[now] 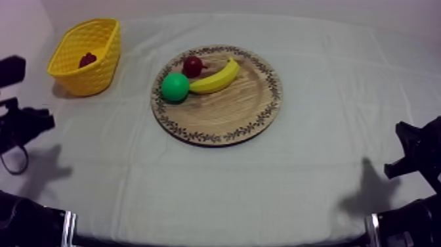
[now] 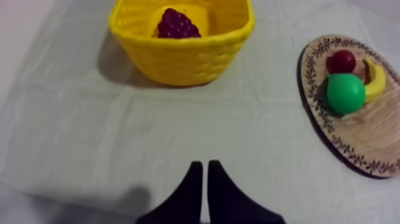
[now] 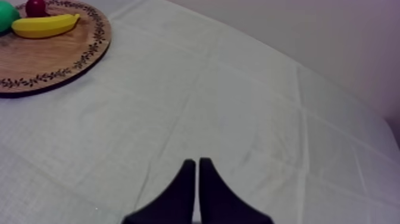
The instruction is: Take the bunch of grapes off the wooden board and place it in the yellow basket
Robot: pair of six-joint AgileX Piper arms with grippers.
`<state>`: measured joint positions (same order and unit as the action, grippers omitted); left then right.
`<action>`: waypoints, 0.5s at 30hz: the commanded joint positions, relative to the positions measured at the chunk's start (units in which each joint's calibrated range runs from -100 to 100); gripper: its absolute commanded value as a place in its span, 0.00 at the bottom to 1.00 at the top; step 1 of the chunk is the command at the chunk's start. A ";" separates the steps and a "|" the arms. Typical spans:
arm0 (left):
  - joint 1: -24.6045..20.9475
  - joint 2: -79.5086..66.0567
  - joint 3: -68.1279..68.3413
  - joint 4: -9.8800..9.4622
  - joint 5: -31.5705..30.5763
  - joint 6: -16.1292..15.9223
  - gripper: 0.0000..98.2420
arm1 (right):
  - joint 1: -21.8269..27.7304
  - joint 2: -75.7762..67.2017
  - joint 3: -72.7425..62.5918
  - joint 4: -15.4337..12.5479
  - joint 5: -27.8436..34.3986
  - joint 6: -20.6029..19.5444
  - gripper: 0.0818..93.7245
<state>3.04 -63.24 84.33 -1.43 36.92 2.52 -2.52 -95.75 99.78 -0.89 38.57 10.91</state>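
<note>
Bunch of grapes (image 2: 177, 25) lies inside the yellow basket (image 2: 184, 59) at the far left of the counter (image 1: 262, 190), below the rim and well apart from the wooden board (image 1: 230, 112); by that lie, the task looks done. Left pincer (image 2: 205, 167) is still moving well above the counter at its own side, fingers pressed together into a narrow wedge with nothing between them, pointing toward the basket across bare cloth. The step in hand, as judged, is only to rest. Doing it well means a low arm, back from the basket wall (a nudge there could tip the woven basket and spill the bunch). To the right, on the board, a round green fruit (image 1: 175, 86) sits just beside the banana (image 1: 216, 79). The small red fruit (image 1: 192, 65) is just behind them, near the far rim. None belongs to this job and none needs moving. Nothing stands between basket and board. At far right, the right pincer (image 3: 196, 162) is likewise clenched on nothing, over open cloth, well apart from the board's edge.
</note>
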 commanded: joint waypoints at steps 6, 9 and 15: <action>-1.08 -15.86 8.38 0.00 2.98 0.16 0.00 | 0.00 0.00 0.00 -0.01 -0.02 0.01 0.00; -1.30 -19.45 9.36 0.26 3.44 -0.35 0.00 | 0.00 0.00 0.00 -0.01 -0.02 0.01 0.00; -1.07 -25.51 10.75 0.11 3.39 -1.55 0.00 | 0.00 0.00 0.00 -0.01 -0.02 0.01 0.00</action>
<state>1.93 -86.91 94.96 -1.28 40.48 1.10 -2.52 -95.75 99.78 -0.89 38.57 10.91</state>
